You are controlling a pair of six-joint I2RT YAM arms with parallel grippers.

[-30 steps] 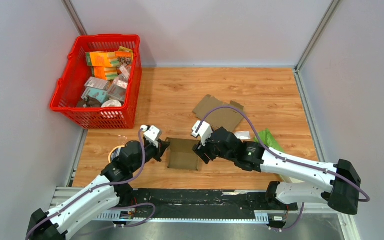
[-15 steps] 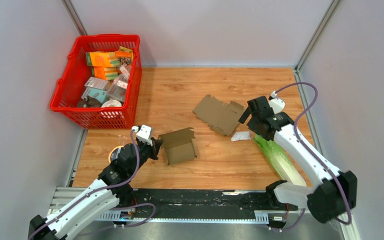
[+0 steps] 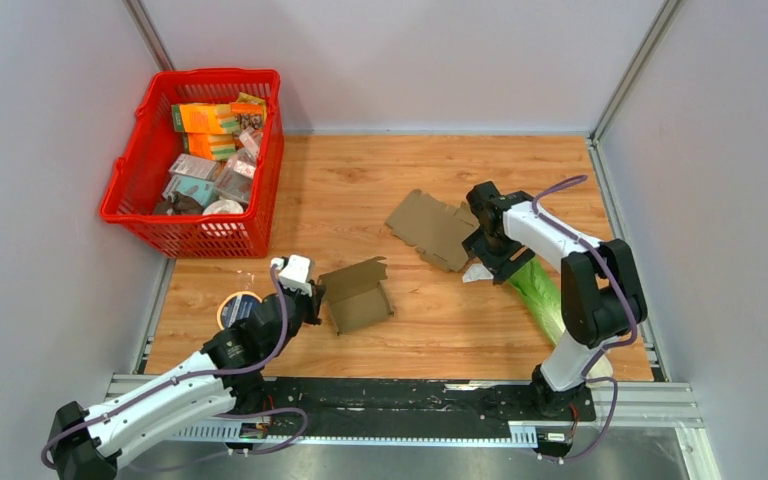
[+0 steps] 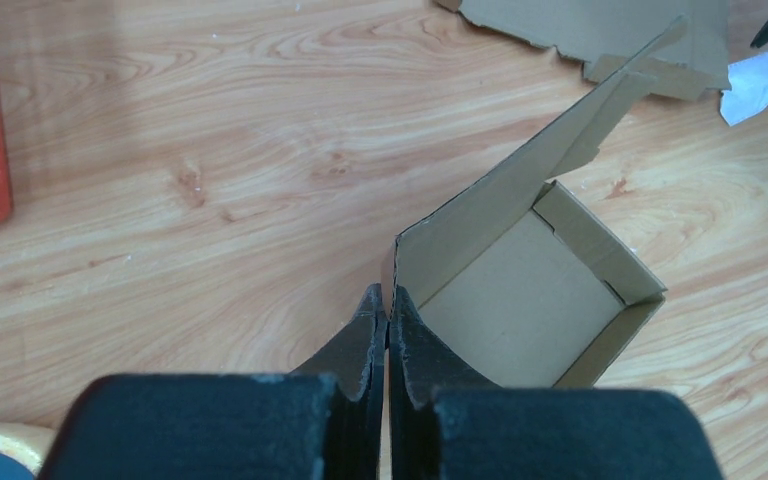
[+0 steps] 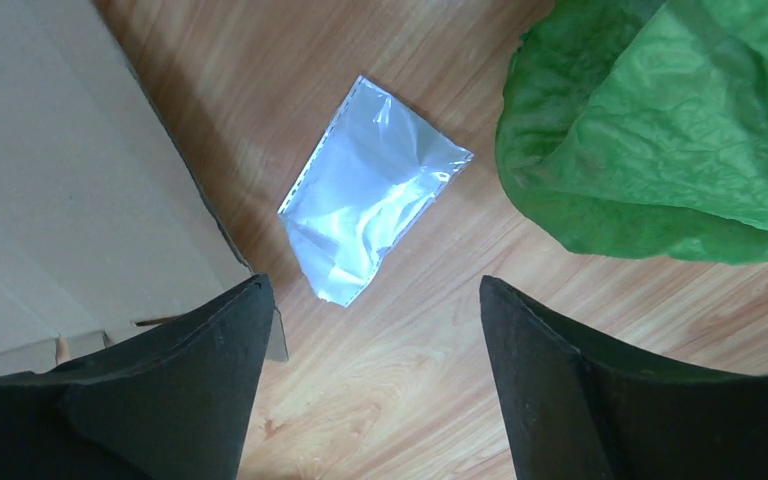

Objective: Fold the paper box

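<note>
Cardboard paper box (image 4: 530, 300), lid flap raised, sits on the wooden counter (image 4: 210, 150) just ahead of the left jaws, which are pinched together on its near corner wall. The right jaws stand wide apart over a small clear plastic bag (image 5: 370, 230), with a flat cardboard blank (image 5: 60, 180) to their left and a green leafy vegetable (image 5: 680, 130) to their right.

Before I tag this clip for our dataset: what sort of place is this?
Likely a robot test cell: grey partition walls enclose a wood-grain tabletop, a black mounting rail lines its near edge, and a red basket holds assorted packets.
</note>
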